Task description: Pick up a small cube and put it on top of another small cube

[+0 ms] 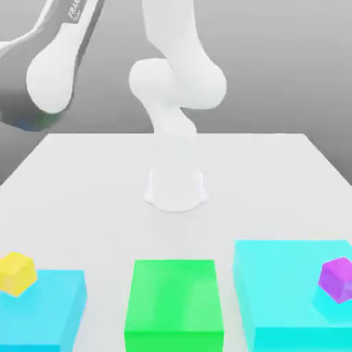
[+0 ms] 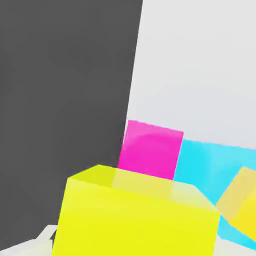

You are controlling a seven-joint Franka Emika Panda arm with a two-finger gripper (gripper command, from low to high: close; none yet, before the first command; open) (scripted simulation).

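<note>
On the exterior view's left, the arm [image 1: 58,62] swings up and out past the picture's edge. Below it, low in the corner, a cyan block [image 1: 51,306] lies on the white table [image 1: 96,199]. A golden-yellow cube [image 1: 16,273] sits on that block's top, turned so one corner faces us. In the middle, the arm's white base [image 1: 175,182] stands on the table. A green block [image 1: 175,306] lies in front of it, near the first cyan block but apart from it. On the exterior view's right is a larger cyan block [image 1: 289,289] with a purple cube [image 1: 338,279] on its top, also turned (one corner toward us).

In the hand view we see the small cube [image 2: 135,220], lemon-yellow with a green tint, right up against the camera. Pale fingertips [image 2: 42,242] peek out at its lower edges on either side, so we read the gripper [image 2: 135,247] as clamped on the small cube. Beyond it we see a magenta block [image 2: 152,150] and, touching that, a cyan surface [image 2: 207,162]. The golden-yellow cube [image 2: 242,200] rests tilted on the cyan surface, close to the held cube but apart from it. We cannot tell which cyan block this surface is. Dark backdrop [image 2: 60,90] lies past the table edge.
</note>
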